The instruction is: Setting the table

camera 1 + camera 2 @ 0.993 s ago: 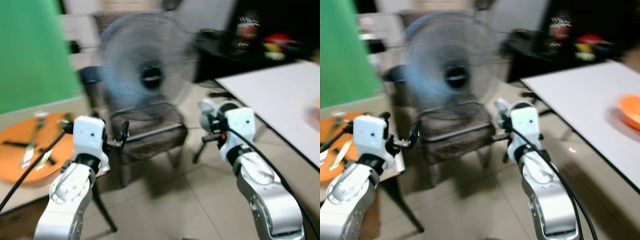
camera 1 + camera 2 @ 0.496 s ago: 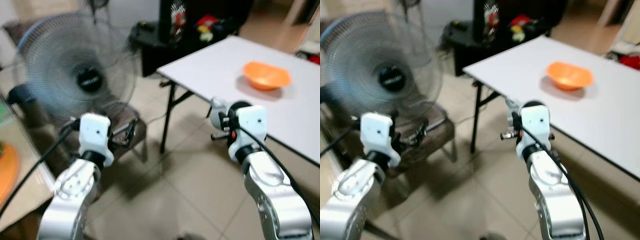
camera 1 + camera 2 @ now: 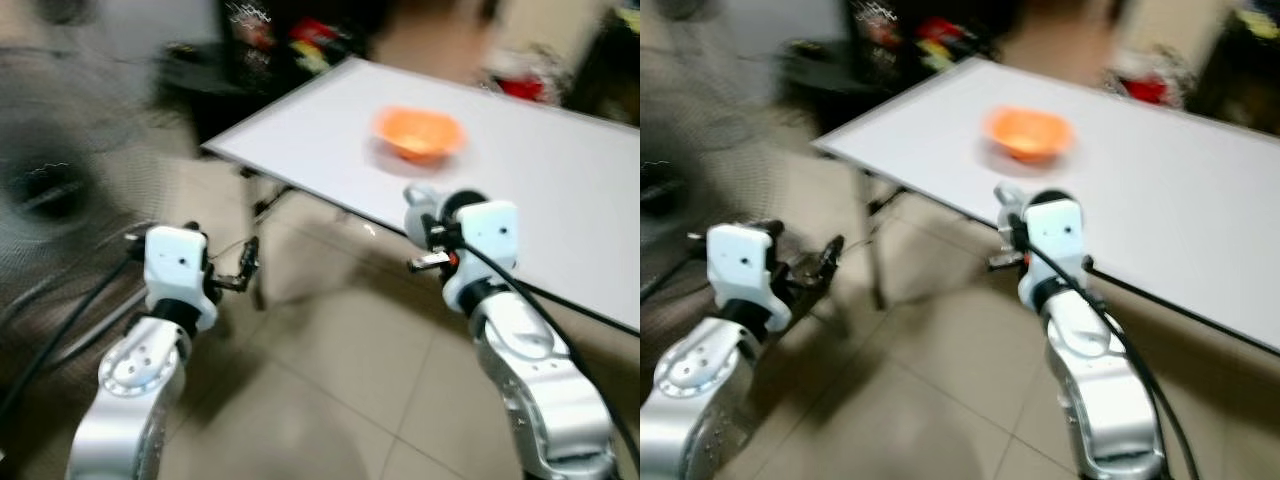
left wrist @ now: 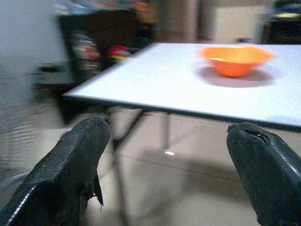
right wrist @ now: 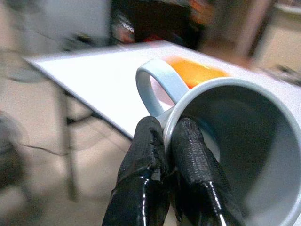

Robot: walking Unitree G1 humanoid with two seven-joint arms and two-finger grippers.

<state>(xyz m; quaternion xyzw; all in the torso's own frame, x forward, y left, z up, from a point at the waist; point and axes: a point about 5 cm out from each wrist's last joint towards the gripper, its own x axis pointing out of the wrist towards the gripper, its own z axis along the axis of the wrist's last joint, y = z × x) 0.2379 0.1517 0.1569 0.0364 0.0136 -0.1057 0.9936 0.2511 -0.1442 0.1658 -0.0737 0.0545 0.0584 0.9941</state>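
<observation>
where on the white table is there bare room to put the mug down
Most of the white table is bare: the near strip between its front edge and the orange bowl, and the wide stretch right of the bowl. The right pincer holds the mug.

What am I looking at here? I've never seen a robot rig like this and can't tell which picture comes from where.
This is a humanoid robot with two silver arms. Two pictures come from a camera on its head, looking forward and down, so you see its own arms from above. They are blurred. The other two come from cameras on its wrists, looking along each arm's black fingers.

Ahead stands a white table with an orange bowl on it. The floor is tiled.

The right end effector is shut on a pale mug, one finger inside the rim and one outside, next to the handle. The mug is tilted so you look into its mouth. The left end effector is open and holds nothing; its two fingers frame the table and bowl beyond.
</observation>
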